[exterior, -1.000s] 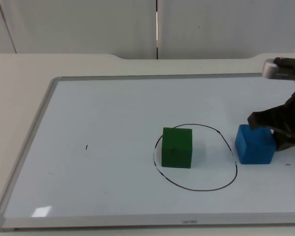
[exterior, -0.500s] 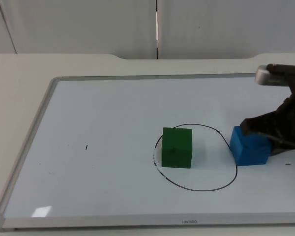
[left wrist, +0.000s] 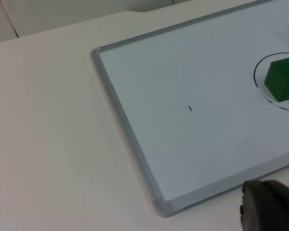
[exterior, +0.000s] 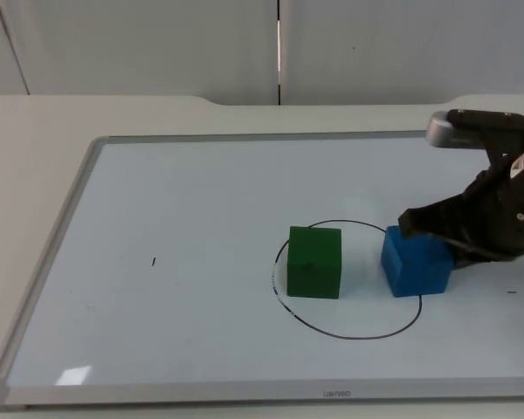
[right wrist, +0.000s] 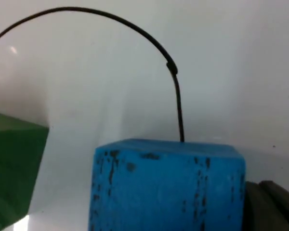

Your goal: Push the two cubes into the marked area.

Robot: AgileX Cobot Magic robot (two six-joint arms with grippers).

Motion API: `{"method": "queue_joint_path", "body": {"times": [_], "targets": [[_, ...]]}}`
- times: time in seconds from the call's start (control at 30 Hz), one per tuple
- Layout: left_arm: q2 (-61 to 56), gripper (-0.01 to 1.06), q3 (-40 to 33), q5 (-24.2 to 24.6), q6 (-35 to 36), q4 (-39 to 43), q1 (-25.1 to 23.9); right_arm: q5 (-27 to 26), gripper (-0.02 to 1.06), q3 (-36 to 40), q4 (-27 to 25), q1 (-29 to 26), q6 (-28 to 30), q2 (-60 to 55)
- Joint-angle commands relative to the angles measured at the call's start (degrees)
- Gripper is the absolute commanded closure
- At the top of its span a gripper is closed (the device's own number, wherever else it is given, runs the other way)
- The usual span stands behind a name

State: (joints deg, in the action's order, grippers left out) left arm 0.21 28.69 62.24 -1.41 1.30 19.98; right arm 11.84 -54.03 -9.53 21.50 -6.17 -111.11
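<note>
A black circle (exterior: 349,336) is drawn on a whiteboard (exterior: 157,192). The green cube (exterior: 314,262) stands inside it, near its left side, and it also shows in the left wrist view (left wrist: 284,79). The blue cube (exterior: 417,262) straddles the circle's right line, a short gap from the green one. My right gripper (exterior: 430,225) presses against the blue cube's right rear side. In the right wrist view the blue cube (right wrist: 168,187) is very close, with the circle line (right wrist: 176,96) behind it and the green cube (right wrist: 12,163) beside it. My left gripper (left wrist: 267,207) waits off the board's edge.
The whiteboard has a raised grey frame (exterior: 61,227) and lies on the pale table (exterior: 26,140). A small black mark (exterior: 154,261) is on the board's left half. A grey partition wall (exterior: 157,44) closes the back.
My right gripper has moved left, sliding the blue cube from outside the circle's right side onto its line. The green cube has not moved.
</note>
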Motion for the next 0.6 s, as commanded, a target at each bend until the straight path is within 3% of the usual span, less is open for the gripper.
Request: {"method": "queue_joint_path", "body": {"times": [0.0, 0.57], "targets": [[-0.2, 1.05, -0.3, -0.6, 0.3, 0.4, -0.1, -0.8, 1.05, -0.2, 0.1, 0.4, -0.3, 0.1], [-0.2, 1.05, -0.3, -0.6, 0.3, 0.4, -0.1, -1.9, 1.05, -0.2, -0.1, 2.3, -2.0, 0.1]]}}
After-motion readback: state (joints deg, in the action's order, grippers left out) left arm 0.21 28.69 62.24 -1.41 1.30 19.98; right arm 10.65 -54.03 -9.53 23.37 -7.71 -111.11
